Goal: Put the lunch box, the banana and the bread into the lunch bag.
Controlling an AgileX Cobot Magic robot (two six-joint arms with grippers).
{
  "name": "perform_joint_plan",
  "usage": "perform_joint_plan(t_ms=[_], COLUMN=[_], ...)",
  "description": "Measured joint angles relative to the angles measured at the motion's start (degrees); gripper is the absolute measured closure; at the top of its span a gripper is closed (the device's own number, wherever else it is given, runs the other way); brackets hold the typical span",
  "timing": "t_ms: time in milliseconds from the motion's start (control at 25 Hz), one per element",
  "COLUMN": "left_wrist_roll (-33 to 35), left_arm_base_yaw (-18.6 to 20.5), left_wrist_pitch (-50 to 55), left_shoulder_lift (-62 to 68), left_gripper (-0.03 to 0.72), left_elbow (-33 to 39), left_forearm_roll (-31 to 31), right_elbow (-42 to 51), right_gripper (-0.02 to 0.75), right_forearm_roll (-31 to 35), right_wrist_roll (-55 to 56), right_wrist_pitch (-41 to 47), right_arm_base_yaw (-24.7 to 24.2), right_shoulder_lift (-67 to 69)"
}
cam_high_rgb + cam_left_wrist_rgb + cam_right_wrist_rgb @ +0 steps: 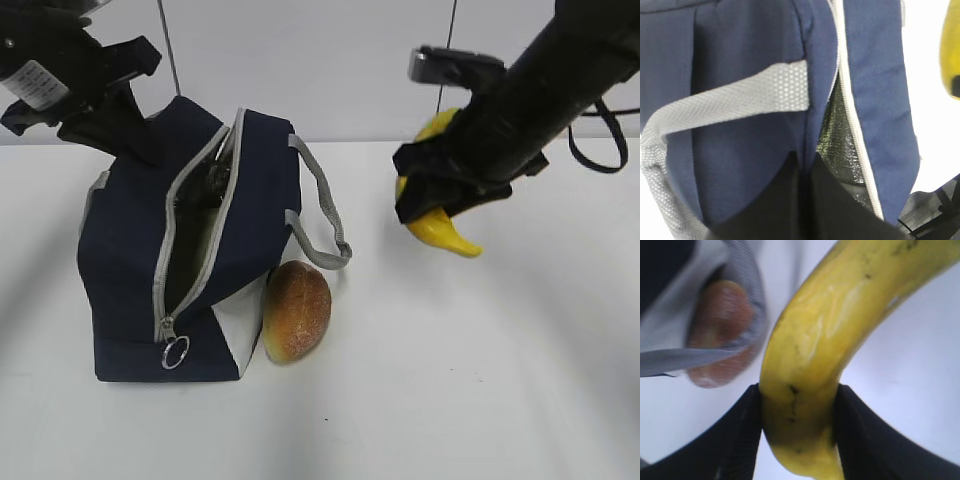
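One navy lunch bag (135, 270) on white bench (450, 380), zipper agape (silver lining visible). One bread (296, 311) touching bag's white side panel. One banana (440, 225) aloft, pinched in right claw (440, 195), well right of bag. Left claw (110, 120) at bag's rear top edge, pinching the fabric.

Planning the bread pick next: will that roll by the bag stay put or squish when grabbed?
The bread looks oval and rounded, so it may roll if nudged. It leans against the lunch bag, which probably steadies it. Its crust suggests light and crushable; grip gently.
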Motion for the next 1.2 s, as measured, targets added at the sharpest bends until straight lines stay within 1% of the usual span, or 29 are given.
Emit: perform_joint_plan(t_ms=[40, 120, 240, 280, 360, 520, 640, 760, 880, 1040, 1200], left_wrist_roll=[0.00, 0.00, 0.00, 0.00, 0.00, 0.00, 0.00, 0.00, 0.00, 0.00, 0.00], left_arm_base_yaw=[0.00, 0.00, 0.00, 0.00, 0.00, 0.00, 0.00, 0.00, 0.00, 0.00, 0.00], left_wrist_pitch=[0.00, 0.00, 0.00, 0.00, 0.00, 0.00, -0.12, -0.25, -0.37, -0.37, -0.41], left_shoulder_lift=[0.00, 0.00, 0.00, 0.00, 0.00, 0.00, 0.00, 0.00, 0.00, 0.00, 0.00], left_gripper=[0.691, 0.691, 0.691, 0.691, 0.691, 0.691, 0.691, 0.691, 0.691, 0.691, 0.691], left_elbow=[0.00, 0.00, 0.00, 0.00, 0.00, 0.00, 0.00, 0.00, 0.00, 0.00, 0.00], left_forearm_roll=[0.06, 0.05, 0.54, 0.66, 0.71, 0.78, 0.80, 0.85, 0.85, 0.85, 0.92], right_elbow=[-1.11, -3.80, -6.53, -6.99, -7.50, -7.63, -7.63, -7.74, -8.83, -13.42, -20.55], right_gripper=[0.414, 0.414, 0.414, 0.414, 0.414, 0.414, 0.414, 0.414, 0.414, 0.414, 0.414], right_forearm_roll=[3.28, 13.57, 26.91, 30.08, 33.85, 35.79, 38.60, 41.61, 42.33, 42.56, 42.42], right_wrist_roll=[-3.30, -10.71, -19.74, -21.50, -23.11, -23.76, -23.84, -23.33, -20.78, -16.62, -12.46], right_wrist_pitch=[0.98, 4.31, 9.58, 11.05, 13.13, 16.74, 17.37, 17.37, 17.26, 17.26, 17.26], right_arm_base_yaw=[0.43, 1.75, 4.47, 5.36, 6.87, 9.25, 10.67, 11.04, 11.04, 11.04, 11.04], right_shoulder_lift=[-0.89, -1.69, -1.67, -1.52, -0.63, 2.66, 6.18, 9.05, 11.64, 16.20, 21.28])
